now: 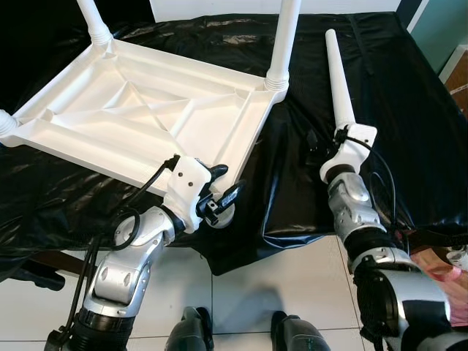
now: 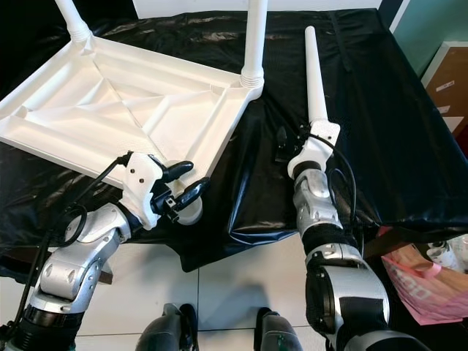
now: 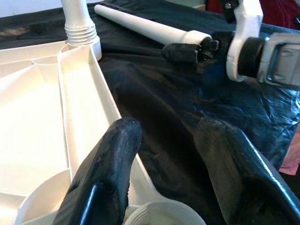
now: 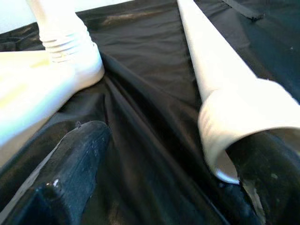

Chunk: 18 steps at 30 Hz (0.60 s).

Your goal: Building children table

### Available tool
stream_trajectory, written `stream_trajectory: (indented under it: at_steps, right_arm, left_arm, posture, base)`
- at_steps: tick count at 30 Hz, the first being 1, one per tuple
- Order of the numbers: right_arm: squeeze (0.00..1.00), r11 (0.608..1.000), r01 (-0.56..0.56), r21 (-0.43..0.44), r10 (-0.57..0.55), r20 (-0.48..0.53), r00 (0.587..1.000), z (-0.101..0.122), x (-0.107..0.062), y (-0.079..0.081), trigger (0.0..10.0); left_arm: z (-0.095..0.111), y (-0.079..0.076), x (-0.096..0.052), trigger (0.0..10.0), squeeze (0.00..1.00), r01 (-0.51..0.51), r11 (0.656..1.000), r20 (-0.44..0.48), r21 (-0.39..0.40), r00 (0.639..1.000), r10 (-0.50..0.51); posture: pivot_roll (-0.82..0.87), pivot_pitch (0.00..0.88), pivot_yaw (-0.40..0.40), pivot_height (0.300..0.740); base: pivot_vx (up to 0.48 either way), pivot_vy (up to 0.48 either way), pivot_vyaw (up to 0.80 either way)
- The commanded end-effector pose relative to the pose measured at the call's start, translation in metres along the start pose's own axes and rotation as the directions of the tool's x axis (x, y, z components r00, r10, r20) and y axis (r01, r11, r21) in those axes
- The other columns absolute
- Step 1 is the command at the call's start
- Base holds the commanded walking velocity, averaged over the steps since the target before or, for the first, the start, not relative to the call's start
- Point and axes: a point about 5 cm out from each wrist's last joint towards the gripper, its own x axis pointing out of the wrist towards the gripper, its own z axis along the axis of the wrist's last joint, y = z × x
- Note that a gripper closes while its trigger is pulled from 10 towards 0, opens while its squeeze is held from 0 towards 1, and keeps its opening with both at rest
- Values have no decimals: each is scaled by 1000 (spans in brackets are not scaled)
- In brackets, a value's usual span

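While tabletop point(image 1: 131, 110) lies inverted, sockets up for legs, left gripper point(image 1: 223, 194) gapes empty at near-right socket point(image 1: 219, 216); right gripper point(image 1: 338, 140), parted, touches loose leg point(image 1: 338, 80), grasp unclear.

black cloth point(image 1: 409, 124) bare right of loose leg point(image 1: 339, 80)
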Motion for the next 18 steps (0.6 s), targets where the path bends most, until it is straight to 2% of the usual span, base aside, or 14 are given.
stream_trajectory:
  at_steps: [1,2,3,4,5,6,8,9,18]
  right_arm:
    - [0,1000,-5,-9,5,-11,1000,-3,-1,-1,10000]
    - [0,1000,-12,-9,12,-14,1000,-1,2,-1,4510]
    - [0,1000,-12,-9,12,-14,1000,-1,2,-1,4510]
    - [0,1000,-17,-9,17,-16,1000,1,4,0,3843]
    - [0,1000,-19,-10,19,-18,1000,3,6,0,4118]
    - [0,999,-28,-14,28,-19,999,6,8,0,2980]
    - [0,999,-31,-19,31,-22,999,7,10,0,2902]
    - [0,999,-41,-25,41,-22,999,10,12,1,0]
    - [0,996,-69,-54,69,-6,998,19,18,5,0]
  left_arm:
    - [-3,3,-5,10000,0,-85,996,-20,-10,996,84]
    - [-3,0,-6,10000,0,-86,996,-23,-21,996,86]
    - [-3,0,-6,10000,0,-86,996,-23,-21,996,86]
    - [-3,-2,-7,10000,0,-89,996,-24,-31,996,88]
    - [-3,-5,-9,10000,0,-92,995,-26,-38,996,91]
    - [-3,-7,-10,10000,0,-98,994,-27,-49,995,97]
    - [-3,-9,-11,10000,0,-105,993,-30,-54,994,104]
    - [-3,-11,-14,10000,0,-114,992,-35,-59,993,112]
    - [-5,-17,-19,10000,0,-155,985,-49,-76,987,151]
  posture:
    - [126,248,-22,740]
    - [120,274,-37,740]
    - [120,274,-37,740]
    - [120,292,-46,740]
    - [120,301,-52,740]
    - [120,319,-60,740]
    - [121,334,-71,740]
    - [126,359,-88,740]
    - [139,376,-103,740]
  base:
    - [0,0,0]
    - [0,0,0]
    - [0,0,0]
    - [0,0,0]
    - [0,0,0]
    - [0,0,0]
    - [0,0,0]
    - [0,0,0]
    - [0,0,0]
